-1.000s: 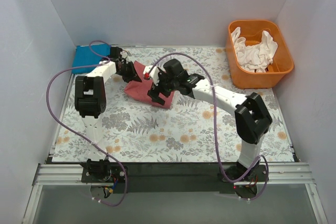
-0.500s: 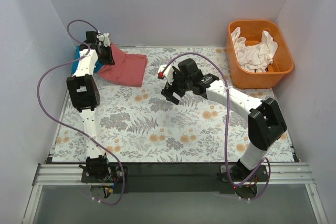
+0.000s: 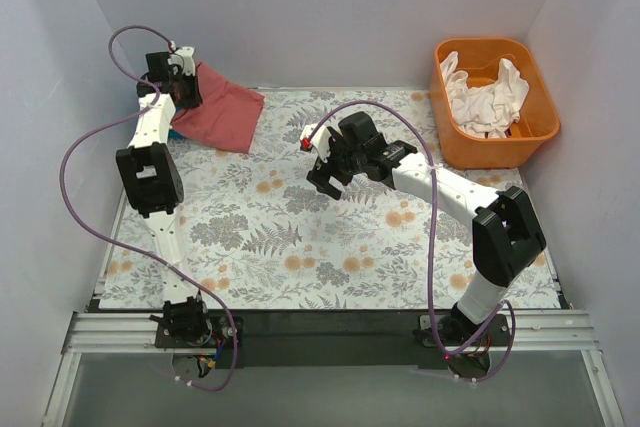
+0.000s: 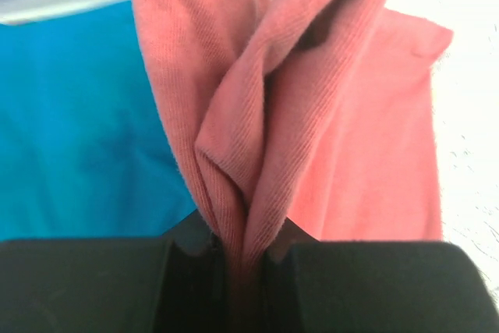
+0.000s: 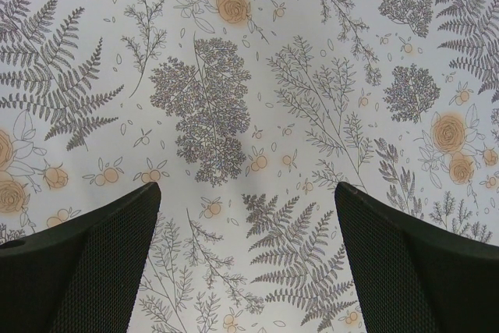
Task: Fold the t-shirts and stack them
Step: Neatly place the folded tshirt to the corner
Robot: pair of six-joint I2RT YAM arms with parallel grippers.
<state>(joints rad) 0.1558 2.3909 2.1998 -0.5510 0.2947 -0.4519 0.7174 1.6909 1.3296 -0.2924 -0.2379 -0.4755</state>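
The red t-shirt (image 3: 222,115) is pinched tight in the left gripper (image 4: 238,251) over the blue t-shirt (image 4: 78,130), while the right gripper (image 5: 248,216) is held wide apart, empty.

Orange bin (image 3: 495,152), perhaps plastic, on floral tablecloth's (image 3: 300,247) far right corner

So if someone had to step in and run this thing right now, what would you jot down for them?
Left gripper: shut on the red t-shirt, holding one end raised at the far left corner, over the blue t-shirt.
Right gripper: open, empty, hovering over the middle of the table.
Done: the red shirt looks folded; the blue one lies in the corner.
Left: set red on blue, then fold and stack the white t-shirts piled in the orange bin, far right.
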